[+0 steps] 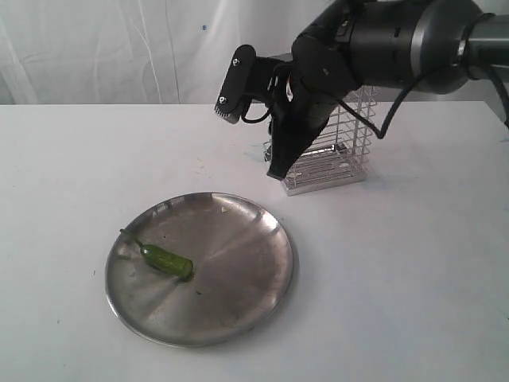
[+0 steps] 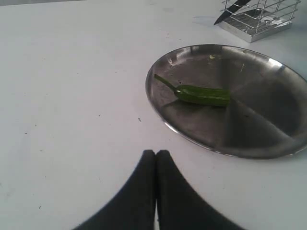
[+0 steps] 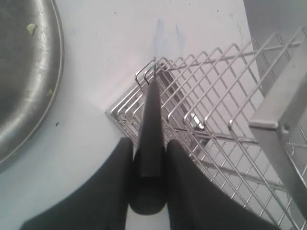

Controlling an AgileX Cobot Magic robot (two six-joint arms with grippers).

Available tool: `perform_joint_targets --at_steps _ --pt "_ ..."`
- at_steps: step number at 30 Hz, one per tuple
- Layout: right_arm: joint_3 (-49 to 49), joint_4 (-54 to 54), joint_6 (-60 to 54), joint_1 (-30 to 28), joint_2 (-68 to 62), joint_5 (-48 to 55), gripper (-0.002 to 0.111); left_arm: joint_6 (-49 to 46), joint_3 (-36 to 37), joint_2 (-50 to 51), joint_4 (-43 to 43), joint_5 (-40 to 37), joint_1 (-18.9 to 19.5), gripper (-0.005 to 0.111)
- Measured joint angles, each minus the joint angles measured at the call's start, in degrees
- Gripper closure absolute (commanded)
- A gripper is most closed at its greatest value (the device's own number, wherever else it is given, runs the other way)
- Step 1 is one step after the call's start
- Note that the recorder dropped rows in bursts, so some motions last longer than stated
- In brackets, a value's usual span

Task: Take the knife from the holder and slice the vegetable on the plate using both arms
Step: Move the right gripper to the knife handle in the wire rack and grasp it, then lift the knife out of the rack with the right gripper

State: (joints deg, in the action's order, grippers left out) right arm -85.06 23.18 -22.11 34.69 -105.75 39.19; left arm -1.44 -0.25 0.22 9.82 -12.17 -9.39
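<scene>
**Worktop**, one. White and flat. There is open room to the left of the plate, along the near edge, and across the whole right front.

**Arms**, two.
- My right arm reaches in from the upper right and hangs over the holder.
- Of my left, only two black fingers show, low over bare worktop on the near side of the plate and apart from its rim.

**Plate**, one. Round dull steel with a raised rim, left of centre. It stands clear of the holder, with a strip of worktop between them.

**Holder**, one. An upright chrome wire basket beyond the plate.

**Knife**, one. All black. Its blade slants down outside the holder toward a lower corner, and its handle sits between my right fingers.

**Vegetable**, one. Green, glossy and whole. It lies on the left part of the plate with its stem pointing toward the left rim. Nothing touches it.

**Jaws**, two sets.
- My left jaws are clenched, tip against tip, with nothing in them.
- My right jaws are grasping the knife handle, one finger against each side.
</scene>
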Motion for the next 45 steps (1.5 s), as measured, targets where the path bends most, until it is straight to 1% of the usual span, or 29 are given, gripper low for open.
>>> perform_joint_targets --at_steps 11,17,20,24,28,31,32,33,34,38,41,45 --pt "-3.0 -7.1 2.5 0.0 4.9 7.3 0.107 0.0 0.0 0.0 0.0 0.0 0.0 0.107" --pt "-4.5 -9.2 4.5 0.0 7.4 11.6 0.107 0.0 0.0 0.0 0.0 0.0 0.0 0.107" --pt "-4.5 -12.7 6.5 0.0 10.3 14.3 0.107 0.0 0.0 0.0 0.0 0.0 0.0 0.107" --pt "-4.5 -18.0 6.8 0.0 14.7 15.5 0.107 0.0 0.0 0.0 0.0 0.0 0.0 0.107" --pt "-4.2 -18.8 8.0 0.1 19.3 17.9 0.107 0.0 0.0 0.0 0.0 0.0 0.0 0.107" --pt "-0.8 -20.3 9.1 0.1 23.8 18.5 0.107 0.0 0.0 0.0 0.0 0.0 0.0 0.107" --pt "1.0 -21.3 9.3 0.1 25.0 17.5 0.107 0.0 0.0 0.0 0.0 0.0 0.0 0.107" --pt "5.4 -23.9 9.4 0.1 27.4 14.7 0.107 0.0 0.0 0.0 0.0 0.0 0.0 0.107" --pt "7.8 -25.6 9.5 0.1 28.6 12.1 0.107 0.0 0.0 0.0 0.0 0.0 0.0 0.107" --pt "21.1 -32.4 9.4 0.1 35.5 -1.5 0.107 0.0 0.0 0.0 0.0 0.0 0.0 0.107" --pt "29.7 -35.1 9.2 0.1 39.9 -10.2 0.107 0.0 0.0 0.0 0.0 0.0 0.0 0.107" --pt "39.6 -38.3 9.1 0.1 42.9 -18.3 0.107 0.0 0.0 0.0 0.0 0.0 0.0 0.107"
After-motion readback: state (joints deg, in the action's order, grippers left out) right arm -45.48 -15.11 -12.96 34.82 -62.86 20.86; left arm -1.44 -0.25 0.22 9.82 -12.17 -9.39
